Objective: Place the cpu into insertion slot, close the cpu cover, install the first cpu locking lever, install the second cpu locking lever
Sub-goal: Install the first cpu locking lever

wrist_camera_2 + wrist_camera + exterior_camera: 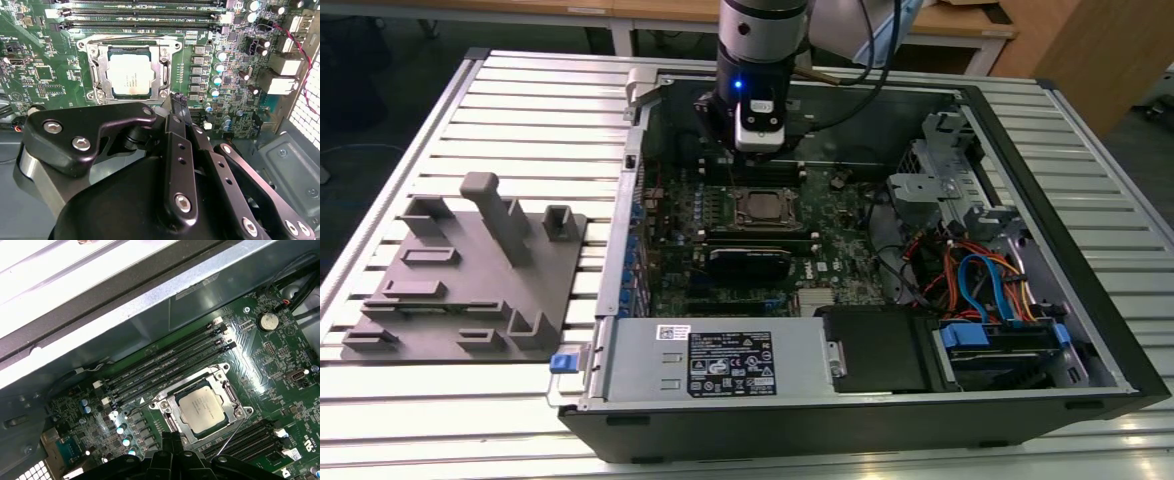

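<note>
The cpu (129,75) (201,411) lies flat in the insertion slot (758,208) on the green motherboard, pale metal top up. The silver cpu cover (165,71) (229,394) lies down around it as a frame. A thin locking lever (230,436) sticks out at a slant from one corner of the socket, and another thin rod (130,38) runs along the socket's side by the memory slots. My gripper (177,101) (173,440) (763,158) hangs just above the board beside a socket corner, black fingers shut together on nothing.
Long black memory slots (165,362) run beside the socket. The open case's metal wall (150,300) rises close behind them. Drive cages and cable bundles (974,270) fill the exterior view's right. A grey fixture block (467,270) sits on the table at the left.
</note>
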`<state>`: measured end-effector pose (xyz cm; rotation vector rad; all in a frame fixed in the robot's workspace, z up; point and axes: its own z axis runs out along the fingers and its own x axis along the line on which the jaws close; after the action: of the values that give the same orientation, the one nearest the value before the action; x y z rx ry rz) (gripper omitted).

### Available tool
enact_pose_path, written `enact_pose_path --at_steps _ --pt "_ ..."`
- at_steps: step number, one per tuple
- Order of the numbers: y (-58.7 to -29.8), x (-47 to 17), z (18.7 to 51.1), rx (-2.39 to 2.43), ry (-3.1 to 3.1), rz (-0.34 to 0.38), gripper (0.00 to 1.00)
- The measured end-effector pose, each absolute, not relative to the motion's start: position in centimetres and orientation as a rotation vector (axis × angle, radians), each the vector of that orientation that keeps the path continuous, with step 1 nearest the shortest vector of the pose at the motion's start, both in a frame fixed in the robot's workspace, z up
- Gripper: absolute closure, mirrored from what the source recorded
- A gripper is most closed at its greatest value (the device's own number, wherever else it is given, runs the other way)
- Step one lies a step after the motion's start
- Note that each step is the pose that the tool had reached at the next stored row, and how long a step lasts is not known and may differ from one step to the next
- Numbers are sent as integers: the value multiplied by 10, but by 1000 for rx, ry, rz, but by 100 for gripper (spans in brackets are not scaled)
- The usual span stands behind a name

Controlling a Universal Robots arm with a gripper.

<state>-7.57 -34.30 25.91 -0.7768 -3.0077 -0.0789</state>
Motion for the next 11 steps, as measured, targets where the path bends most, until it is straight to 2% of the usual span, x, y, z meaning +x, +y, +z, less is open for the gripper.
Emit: enact_pose_path --at_steps 11 --pt "-343 -76 259 -769 -3010 -79 89"
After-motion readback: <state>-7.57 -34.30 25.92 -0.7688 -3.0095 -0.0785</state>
